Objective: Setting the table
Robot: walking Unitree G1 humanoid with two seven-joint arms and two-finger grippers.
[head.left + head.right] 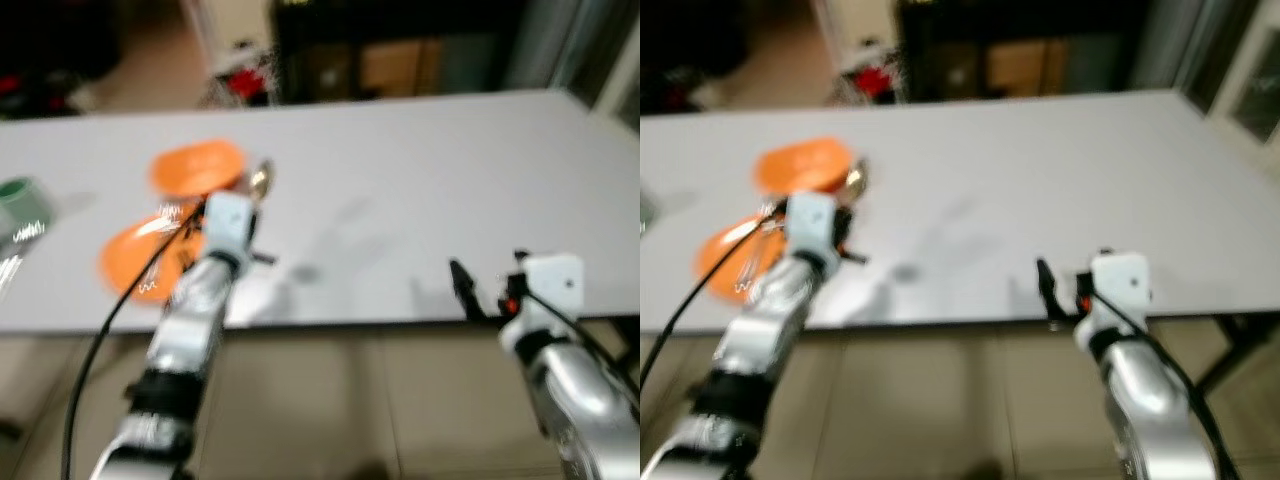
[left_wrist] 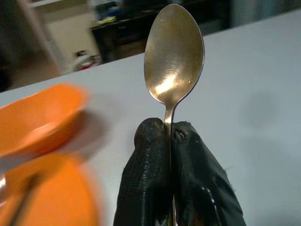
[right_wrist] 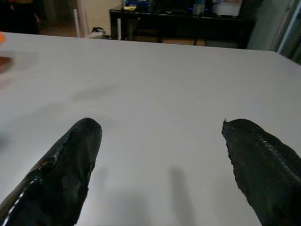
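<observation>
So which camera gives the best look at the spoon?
The left wrist view: the spoon is sharp and close, its neck pinched in the left hand, bowl pointing away over the table. In both eye views it is just a small blurred glint past that hand, beside the orange bowl.

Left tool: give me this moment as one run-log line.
left tool shut on spoon above white table | beside orange bowl, orange plate | right tool open, empty

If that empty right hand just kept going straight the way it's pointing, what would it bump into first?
Probably nothing soon: the right hand, fingers apart, points across bare white table. The way looks free up to the far edge, though depth is hard to judge.
</observation>
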